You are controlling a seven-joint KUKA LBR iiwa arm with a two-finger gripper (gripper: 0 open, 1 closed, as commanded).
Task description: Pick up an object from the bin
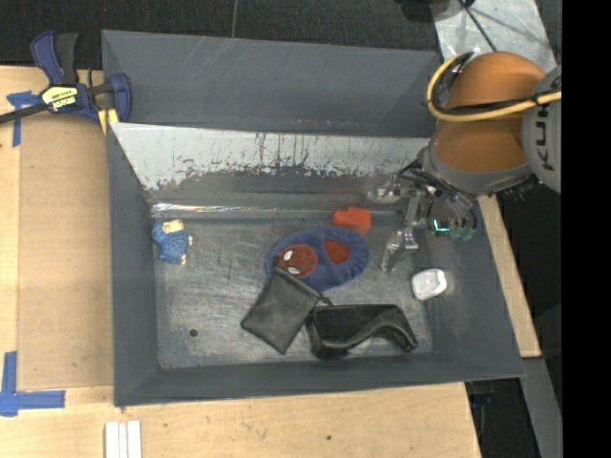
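Two things are found near the gripper [403,243], held low likely for reach: a white lump [429,283] and a blue cloth [320,260]. Whether it is open cannot be told.

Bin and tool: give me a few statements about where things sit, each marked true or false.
1. The orange block lies behind the blue pad, towards the back wall. True.
2. The tool hangs over the left side of the bin. False: it is on the right, between the orange block and the white piece.
3. The blue toy lies alone on the left. True.
4. The black piece rests on the white piece. False: they lie apart.
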